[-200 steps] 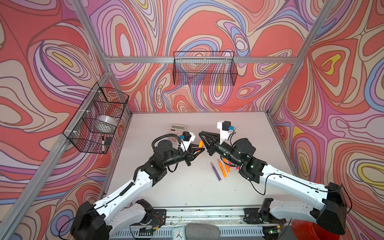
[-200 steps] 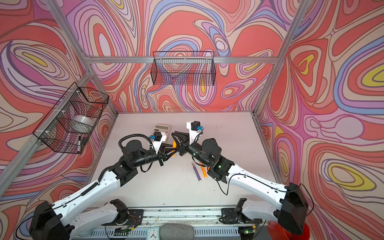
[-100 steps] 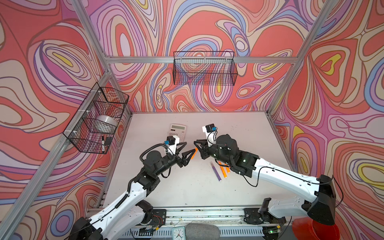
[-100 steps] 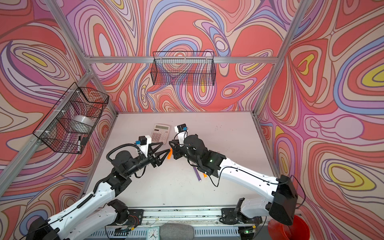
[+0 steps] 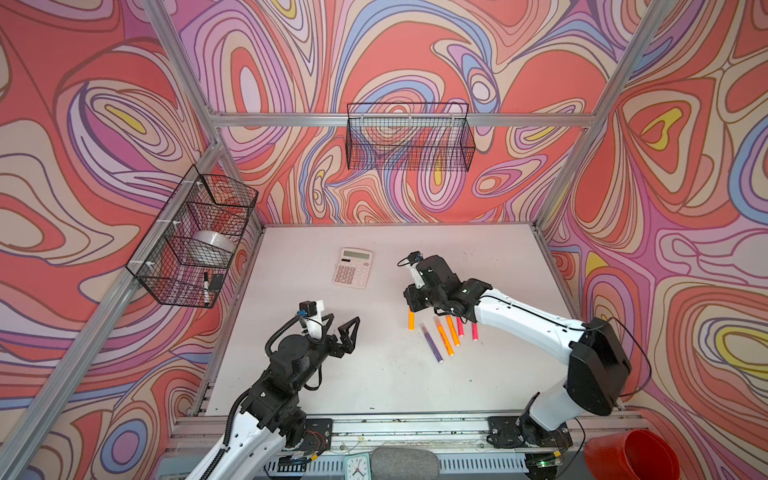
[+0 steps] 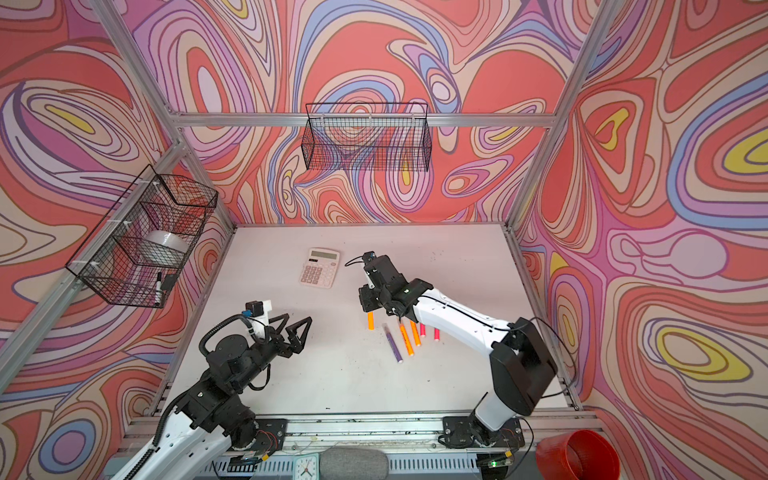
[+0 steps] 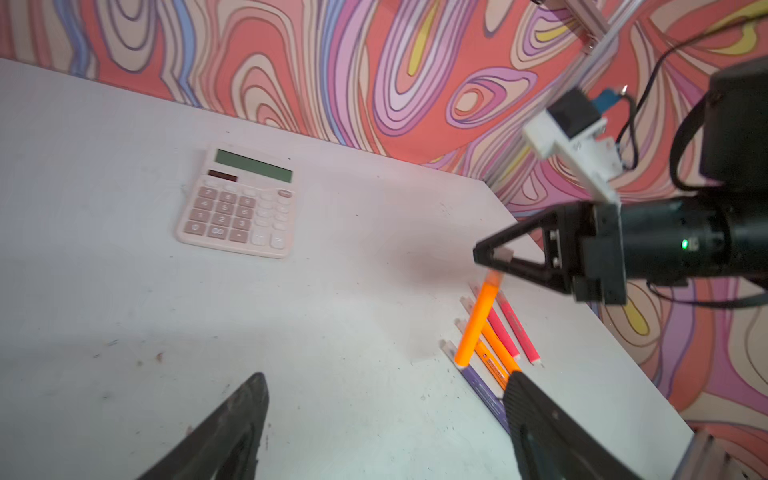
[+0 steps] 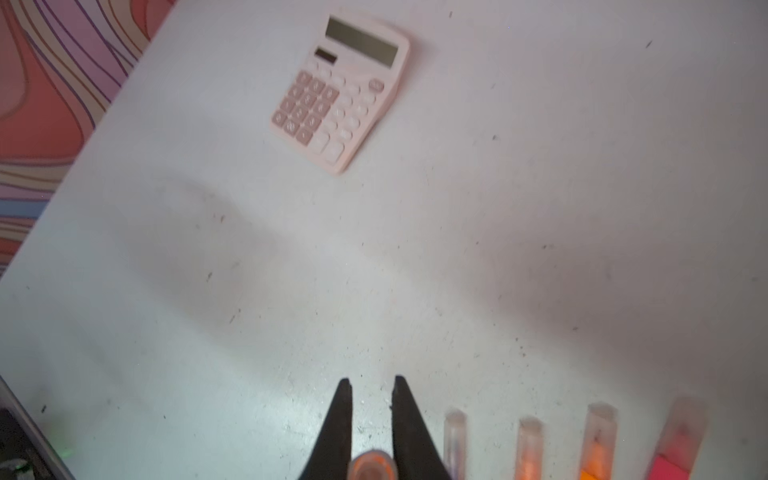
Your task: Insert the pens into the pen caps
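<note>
Pens (image 5: pixel 444 337): five lie side by side on desk (image 5: pixel 374 386), pale caps (image 8: pixel 600 419) visible on four ends, fifth out of the wrist view. Sixth, orange pen (image 7: pixel 478 320), hangs capped from right pincer (image 7: pixel 485 254), clamped at cap end, low end near purple pen (image 5: pixel 432 345). Left pincer (image 5: pixel 343 323) wide open, empty, well apart. Looks nearly finished: only setting it down remains.

The pale table (image 5: pixel 374 382) carries a pink calculator (image 5: pixel 352 268) toward the far middle and five pens (image 5: pixel 444 337), seemingly capped, side by side right of centre.

Twin overhead views, two wrist close-ups
</note>
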Tool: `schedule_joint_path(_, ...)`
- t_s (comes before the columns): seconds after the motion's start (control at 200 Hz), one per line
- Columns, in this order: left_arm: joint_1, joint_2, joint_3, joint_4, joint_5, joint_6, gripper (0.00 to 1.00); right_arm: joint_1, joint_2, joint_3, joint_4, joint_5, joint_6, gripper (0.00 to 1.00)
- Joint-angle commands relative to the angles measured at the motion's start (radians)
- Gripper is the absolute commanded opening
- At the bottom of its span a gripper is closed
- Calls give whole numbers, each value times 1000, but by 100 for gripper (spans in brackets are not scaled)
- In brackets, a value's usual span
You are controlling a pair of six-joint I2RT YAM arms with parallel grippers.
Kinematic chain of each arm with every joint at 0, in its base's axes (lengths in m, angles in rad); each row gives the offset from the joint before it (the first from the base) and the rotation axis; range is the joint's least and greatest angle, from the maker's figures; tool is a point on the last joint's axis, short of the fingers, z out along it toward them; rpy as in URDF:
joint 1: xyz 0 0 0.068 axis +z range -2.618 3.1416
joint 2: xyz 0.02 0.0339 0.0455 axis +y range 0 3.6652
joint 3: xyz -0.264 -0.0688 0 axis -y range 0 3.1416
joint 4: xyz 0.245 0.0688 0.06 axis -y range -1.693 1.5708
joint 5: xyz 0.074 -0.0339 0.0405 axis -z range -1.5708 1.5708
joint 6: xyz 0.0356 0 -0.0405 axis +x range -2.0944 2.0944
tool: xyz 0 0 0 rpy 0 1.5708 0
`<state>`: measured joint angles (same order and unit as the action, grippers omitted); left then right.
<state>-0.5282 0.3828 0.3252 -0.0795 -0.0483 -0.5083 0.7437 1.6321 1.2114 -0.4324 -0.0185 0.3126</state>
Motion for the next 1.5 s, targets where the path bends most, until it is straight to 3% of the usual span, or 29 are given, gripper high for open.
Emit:
schedule_joint_path(0.0,5,29,41,-166,-171,-32,97,3,87,26,-65,-101,-29,0)
schedule_joint_path(0.34,28,492,245,-139,-334,-9,100,-4,272,89,-110,-87,-27,0)
schedule_joint_path(0.536,46,598,315,-39,-384,69,100,-25,327,95,-107,-60,-32,0)
schedule_joint_path(0.711,68,612,284,91,-502,143,100,-26,348,97,-94,-85,-26,15)
schedule_joint_path(0.846,83,626,161,340,-566,285,100,-27,301,66,-56,-81,-22,45)
schedule_joint_path(0.996,105,674,19,675,-659,476,100,-46,158,-22,10,-25,-11,61)
schedule_joint_path(1.127,160,790,-51,919,-630,571,100,-101,-39,-139,94,34,2,70)
schedule_joint_path(1.162,176,835,-57,967,-607,569,100,-121,-106,-176,119,73,2,93)
schedule_joint_path(1.182,191,865,-55,990,-583,580,100,-133,-143,-197,131,107,4,98)
schedule_joint_path(1.257,212,933,10,898,-625,571,100,-177,-269,-286,183,282,2,98)
schedule_joint_path(1.317,247,980,12,925,-573,567,100,-207,-351,-352,224,476,4,98)
schedule_joint_path(1.427,296,1006,28,893,-449,565,100,-222,-427,-522,452,965,-53,98)
schedule_joint_path(1.497,311,1011,12,933,-359,597,100,-248,-413,-668,759,1002,-235,98)
